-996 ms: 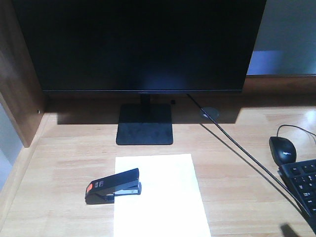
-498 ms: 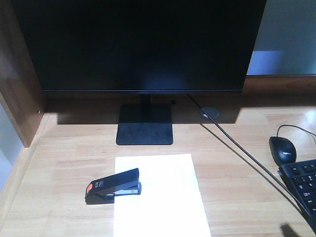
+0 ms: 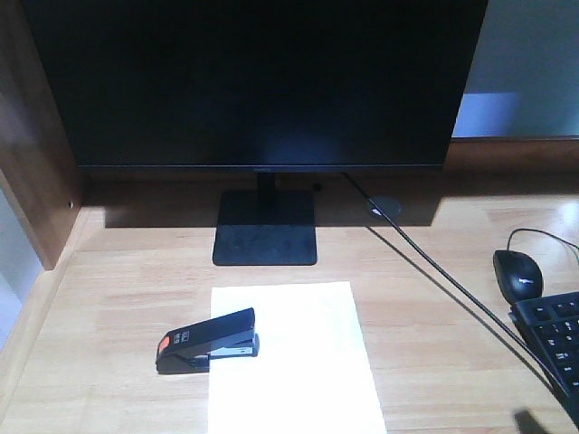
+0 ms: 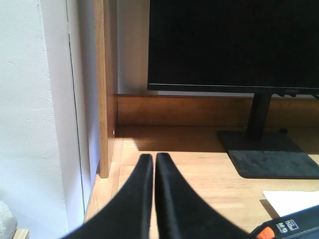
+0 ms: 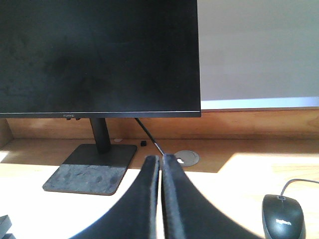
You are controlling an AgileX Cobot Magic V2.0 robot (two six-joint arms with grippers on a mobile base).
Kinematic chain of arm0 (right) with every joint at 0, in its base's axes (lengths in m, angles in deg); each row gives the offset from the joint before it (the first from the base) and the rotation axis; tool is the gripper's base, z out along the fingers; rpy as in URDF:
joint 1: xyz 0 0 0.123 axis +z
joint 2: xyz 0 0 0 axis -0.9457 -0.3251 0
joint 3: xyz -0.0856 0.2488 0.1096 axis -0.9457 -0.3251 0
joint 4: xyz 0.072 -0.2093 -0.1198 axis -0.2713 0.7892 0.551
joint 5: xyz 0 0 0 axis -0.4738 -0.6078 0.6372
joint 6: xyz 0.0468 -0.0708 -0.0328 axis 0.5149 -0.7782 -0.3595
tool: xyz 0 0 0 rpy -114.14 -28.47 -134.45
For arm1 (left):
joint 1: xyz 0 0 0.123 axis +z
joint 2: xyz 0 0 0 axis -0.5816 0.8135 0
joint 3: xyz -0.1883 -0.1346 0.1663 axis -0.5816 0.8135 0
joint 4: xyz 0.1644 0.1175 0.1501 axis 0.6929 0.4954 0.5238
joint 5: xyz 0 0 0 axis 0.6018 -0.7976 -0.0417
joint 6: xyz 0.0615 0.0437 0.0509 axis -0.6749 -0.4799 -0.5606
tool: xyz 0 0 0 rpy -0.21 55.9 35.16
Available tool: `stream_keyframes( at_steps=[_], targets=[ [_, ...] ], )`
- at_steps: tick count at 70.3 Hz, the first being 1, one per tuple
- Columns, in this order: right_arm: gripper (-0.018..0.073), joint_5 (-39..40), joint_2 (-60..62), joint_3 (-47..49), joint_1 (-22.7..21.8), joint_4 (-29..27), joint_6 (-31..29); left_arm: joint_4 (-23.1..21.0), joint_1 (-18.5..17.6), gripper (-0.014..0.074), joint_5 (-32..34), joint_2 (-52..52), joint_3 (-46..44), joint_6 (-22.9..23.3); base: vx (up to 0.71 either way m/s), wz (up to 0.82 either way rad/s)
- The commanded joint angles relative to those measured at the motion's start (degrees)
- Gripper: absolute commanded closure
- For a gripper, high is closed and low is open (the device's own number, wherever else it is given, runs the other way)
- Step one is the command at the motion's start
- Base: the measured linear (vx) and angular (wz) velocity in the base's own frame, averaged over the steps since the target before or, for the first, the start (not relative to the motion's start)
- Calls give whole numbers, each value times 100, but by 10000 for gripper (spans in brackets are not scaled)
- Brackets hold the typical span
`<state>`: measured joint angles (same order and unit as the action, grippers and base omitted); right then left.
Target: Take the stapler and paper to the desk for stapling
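Nothing has shifted across the last second in the front view: stapler, paper and everything else sit exactly where they were, so no new contact or carry is under way. Left to right: wooden shelf side point(image 3: 36, 172) at the far left, then the stapler point(image 3: 208, 341) lying flat on the desk point(image 3: 118, 289), orange end pointing left, nose end overlapping the left edge of the paper point(image 3: 294, 357). Paper lies flat in front of the monitor stand point(image 3: 265, 228), under the dark monitor point(image 3: 258, 81). Cable point(image 3: 434, 276) runs diagonally from the monitor toward the keyboard point(image 3: 554, 339); mouse point(image 3: 517, 274) sits just behind the keyboard at the right edge. Left gripper point(image 4: 153, 162) has its 2 fingers pressed together, holding nothing, hovering left of the stapler, whose orange end shows at the wrist view's lower right. Right gripper point(image 5: 161, 163) is likewise pressed together and empty, aimed toward the grommet point(image 5: 186, 158). Judgement: both task things are already on the desk with the stapler at the sheet's edge, so the task looks essentially done and the arms appear idle.
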<state>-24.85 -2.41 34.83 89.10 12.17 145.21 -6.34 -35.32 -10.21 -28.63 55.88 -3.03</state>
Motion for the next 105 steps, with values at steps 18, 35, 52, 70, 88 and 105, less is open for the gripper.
stream_keyframes(
  at_steps=[18, 35, 52, 70, 88, 105],
  targets=[
    [569, 221, -50, 163, -26, -472, -572, -55, 6, 603, 376, -89, 67, 40, 0, 0],
    [569, 227, -50, 163, -26, -4338, -4865, -55, 6, 603, 376, -89, 67, 40, 0, 0],
    [569, 671, -50, 163, -182, -7639, -8603, -55, 6, 603, 376, -89, 67, 40, 0, 0],
    [569, 80, -50, 163, -1218, -7319, -8358, -55, 6, 603, 376, -89, 67, 40, 0, 0],
    [569, -144, 460, 163, -1541, -6411, -7777, -55, 6, 603, 376, -89, 67, 40, 0, 0],
    [569, 128, 668, -169, -1758, -6397, -7809, -55, 6, 603, 376, -89, 67, 40, 0, 0]
  ],
)
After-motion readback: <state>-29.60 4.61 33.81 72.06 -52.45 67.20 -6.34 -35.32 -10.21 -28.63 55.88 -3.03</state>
